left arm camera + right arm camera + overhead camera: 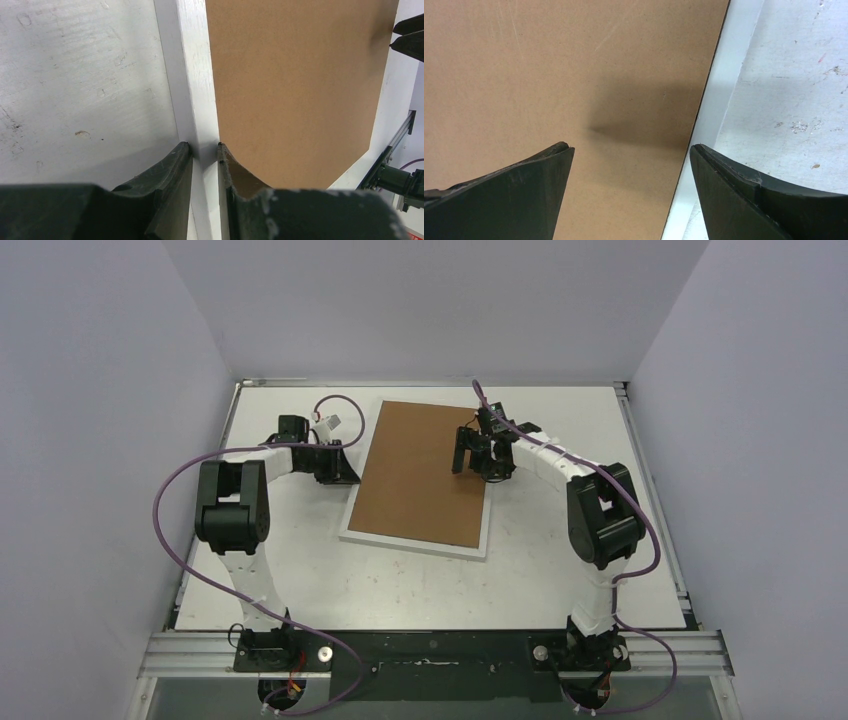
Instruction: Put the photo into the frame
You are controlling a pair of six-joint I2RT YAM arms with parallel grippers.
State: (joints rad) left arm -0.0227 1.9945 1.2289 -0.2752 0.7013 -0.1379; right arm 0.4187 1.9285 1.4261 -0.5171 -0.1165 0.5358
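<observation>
Frame (415,543) lies flat on the surface (300,580) with its back upward, and the brown backing board (425,475) fills the space inside its white rim. It sits between the two sets of fingers, with one long side at each.

The left fingers (175,165) stand narrowly apart and straddle the white rim on that side. One tip is on the bare-surface side of the rim and the other is at the line where the rim meets the board. Both tips look pressed against the rim, so I judge this a pinch on the frame's edge rather than a hover.

The right fingers (539,170) are spread wide and hold nothing. They hang over the opposite long side, one tip above the board and the other above the rim and the bare surface beyond it. Their shadow falls on the board between them, so they appear to be clear of it.

No view shows the photo, either near the fingers or elsewhere on the surface. It may already lie under the board inside the frame, but the board hides whatever is beneath it, so that cannot be confirmed.

If the photo is inside, the loading is done and what remains is probably seating the back or turning the frame over. If it is not, the board has yet to come out and the main step is not yet done.
</observation>
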